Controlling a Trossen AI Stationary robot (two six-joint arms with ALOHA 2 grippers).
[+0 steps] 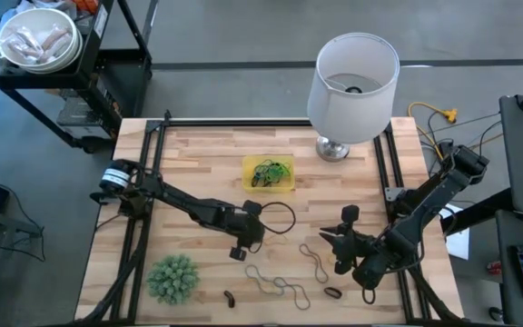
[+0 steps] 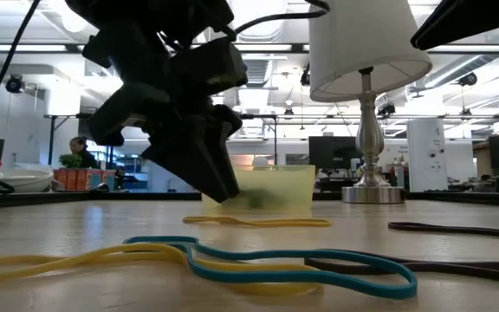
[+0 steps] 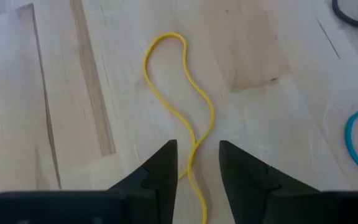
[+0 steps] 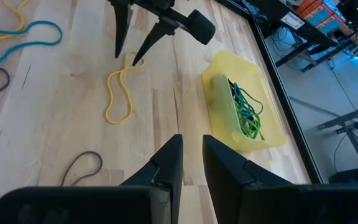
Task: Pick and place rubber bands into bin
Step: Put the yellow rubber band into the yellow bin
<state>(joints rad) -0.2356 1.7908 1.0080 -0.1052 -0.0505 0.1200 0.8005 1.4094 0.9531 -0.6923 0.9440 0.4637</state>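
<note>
A yellow rubber band [image 3: 179, 93] lies flat on the wooden table as a long, narrow loop. My left gripper [image 3: 197, 162] points down over its near end, open, with one finger on each side of the strand; the right wrist view shows the same gripper [image 4: 132, 46] and band [image 4: 118, 93]. The yellow bin [image 1: 268, 173] stands beyond it toward the far edge, with green bands [image 4: 246, 112] inside. My right gripper [image 4: 192, 149] hovers to the right above the table, fingers a narrow gap apart and holding nothing.
More bands lie near the front edge: a yellow and teal pair [image 2: 232, 256] and dark ones [image 1: 332, 292] [image 1: 314, 262]. A white lamp [image 1: 352, 77] stands at the far side on a metal base [image 1: 332, 148]. A spiky green plant [image 1: 172, 277] sits near left.
</note>
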